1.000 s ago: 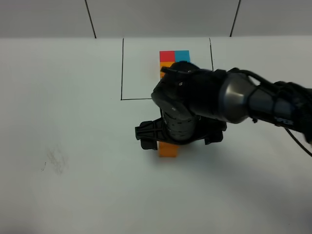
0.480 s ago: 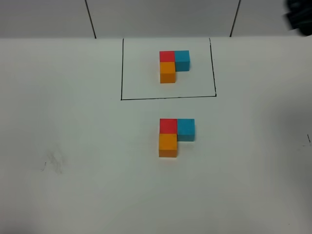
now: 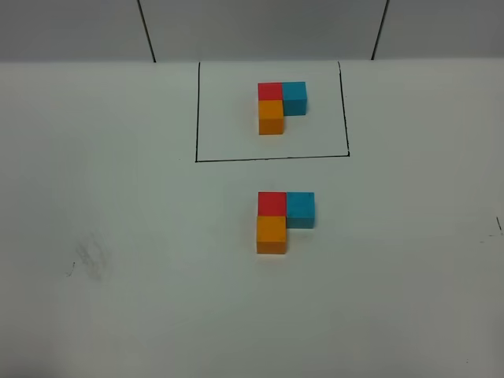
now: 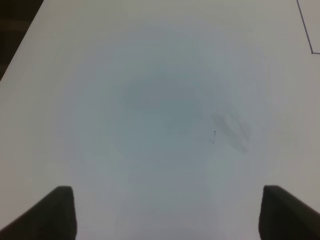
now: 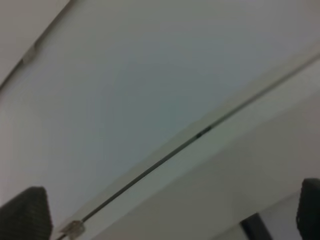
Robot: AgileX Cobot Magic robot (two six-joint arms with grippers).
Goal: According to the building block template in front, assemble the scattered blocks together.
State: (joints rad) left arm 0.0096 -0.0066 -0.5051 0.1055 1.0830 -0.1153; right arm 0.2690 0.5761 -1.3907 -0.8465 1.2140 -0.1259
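The building block template (image 3: pixel 277 105) is a red, sky-blue and orange L-shaped cluster inside a thin black drawn rectangle (image 3: pixel 197 110) at the far middle of the table. Nearer, the scattered blocks stand joined in the same L shape: red (image 3: pixel 272 202), sky-blue (image 3: pixel 300 208), orange (image 3: pixel 271 234). No arm shows in the exterior high view. In the left wrist view my left gripper (image 4: pixel 167 212) is open and empty over bare table, its two fingertips (image 4: pixel 60 210) wide apart. In the right wrist view my right gripper (image 5: pixel 165 215) is open and empty, its fingertips (image 5: pixel 27 212) at the frame's corners.
A faint grey smudge (image 3: pixel 90 260) marks the white table at the front left, also in the left wrist view (image 4: pixel 232 127). A corner of the black rectangle (image 4: pixel 307 30) shows there. The back wall has dark seams (image 3: pixel 146 31). The right wrist view shows only a pale surface with a dark seam (image 5: pixel 200 132).
One second ago my right arm was over the nearer blocks, hiding the red and sky-blue ones. It has pulled away up and to the right, out of the exterior view. The blocks stay joined.
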